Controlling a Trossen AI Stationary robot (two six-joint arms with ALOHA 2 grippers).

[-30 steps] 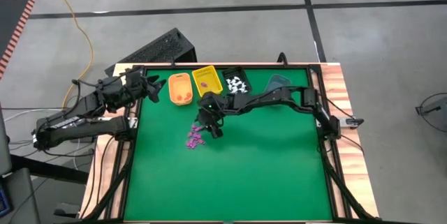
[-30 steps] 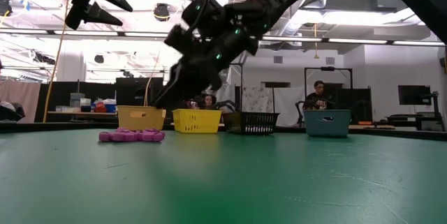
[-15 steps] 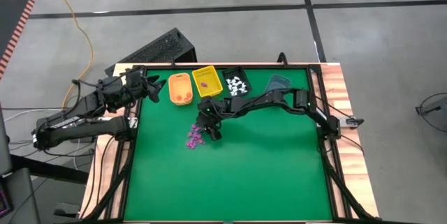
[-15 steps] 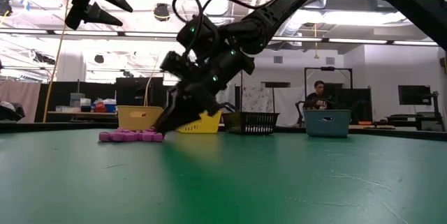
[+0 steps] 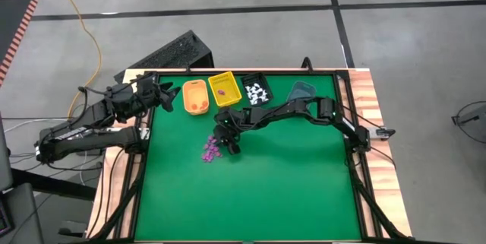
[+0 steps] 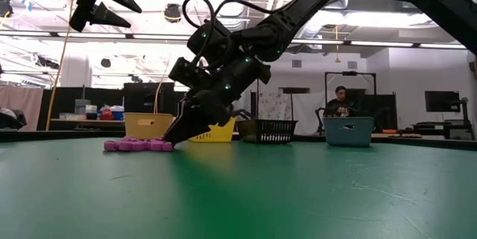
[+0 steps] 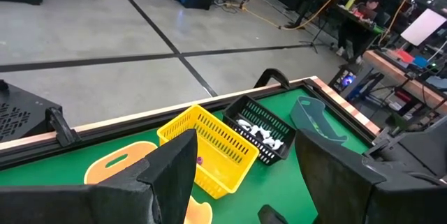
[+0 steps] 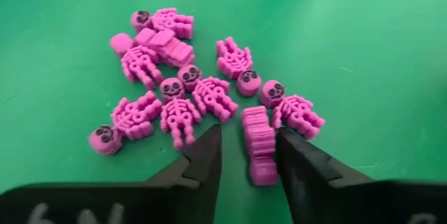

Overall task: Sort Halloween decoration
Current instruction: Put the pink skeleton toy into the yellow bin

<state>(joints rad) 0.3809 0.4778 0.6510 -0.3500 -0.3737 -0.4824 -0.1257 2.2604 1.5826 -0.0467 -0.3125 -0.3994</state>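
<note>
- The right gripper (image 5: 225, 144) is down at the green felt-like tabletop (image 5: 288, 191), a little to the 11 o'clock side of the table's centre, its tips at the edge of a small heap of tiny purple plastic skeleton trinkets (image 5: 210, 150).
- From the right wrist view its two dark fingers (image 8: 202, 161) stand partly apart, with one purple skeleton piece (image 8: 259, 142) lying lengthwise in the gap between them; they are not closed on it.
- The other purple skeletons (image 8: 179, 105) lie scattered flat just beyond the fingertips, some touching each other.
- In the low view the right gripper (image 6: 177, 131) slants down to the table with its tips touching the right end of the purple heap (image 6: 139, 144).
- The left gripper (image 5: 168, 99) hangs in the air at about 10 o'clock, over the table's left edge, fingers spread wide and holding nothing.
- Along the far edge, around 12 o'clock, four small bins stand in a row: an orange plastic bin (image 5: 197, 97) with orange-brown bits inside, a yellow mesh bin (image 5: 225, 89) holding a purple piece, a black mesh bin (image 5: 257, 90) with white trinkets, and a grey-blue bin (image 5: 302, 90).
- A person (image 6: 340, 102) sits in the room behind the table.
</note>
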